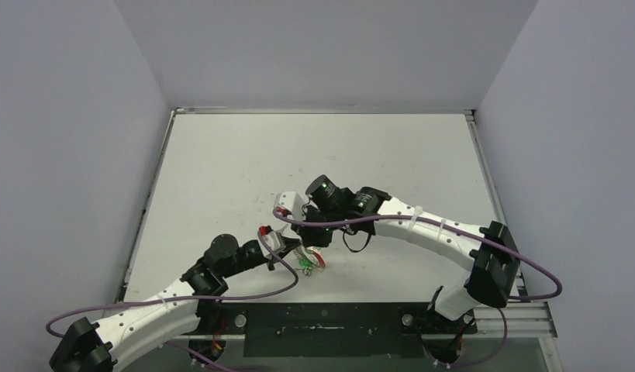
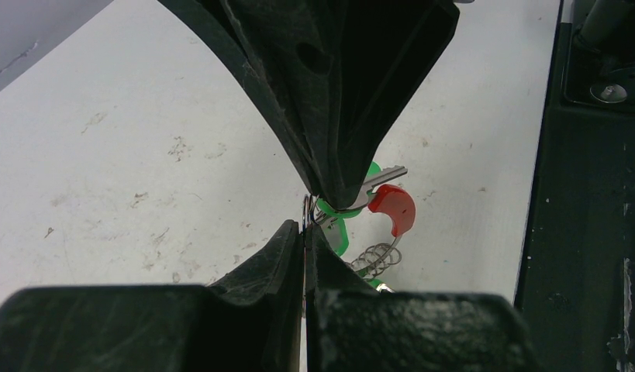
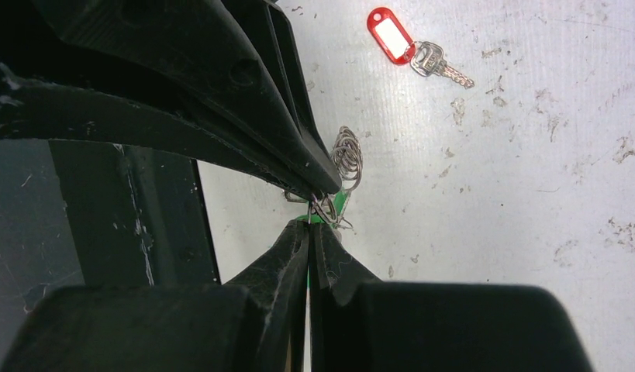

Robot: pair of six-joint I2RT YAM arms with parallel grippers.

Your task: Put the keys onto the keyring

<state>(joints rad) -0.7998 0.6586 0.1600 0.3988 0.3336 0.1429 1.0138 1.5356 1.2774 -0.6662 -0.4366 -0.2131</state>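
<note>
Close to the near edge of the bench (image 1: 298, 147), about midway along it, the keyring (image 2: 395, 211) is held up above the white top between both grippers' finger tips. Its red arc curves on the side toward the black strip (image 1: 322, 318) that runs along that edge. A bunch of thin silvery wire loops (image 3: 346, 151) spreads beside the arc.

A green-tagged key (image 2: 380, 180) lies right against the ring. Its silver blade pokes out above the red arc, and its green tag is half hidden under the finger tips that meet there.

The left gripper (image 2: 305, 229) reaches in from the near left corner. Its two fingers are pressed flat together with no gap, and a fine wire loop of the keyring stands up between the tips.

The right gripper (image 3: 308, 225) comes in from the right edge, and its tip almost touches the left one. Its fingers are also squeezed tight. They seem to pinch the green-tagged key where the tag joins the metal, though the exact hold is hidden behind the black fingers.

A red-tagged key (image 3: 391, 35) lies on its own on the bare top, apart from the ring and toward the left edge. Its white label faces up, and its silver blade points away from the tag. From above, it is hidden under the arms.

Scuffs and small dark marks spot the white surface around the keys.
</note>
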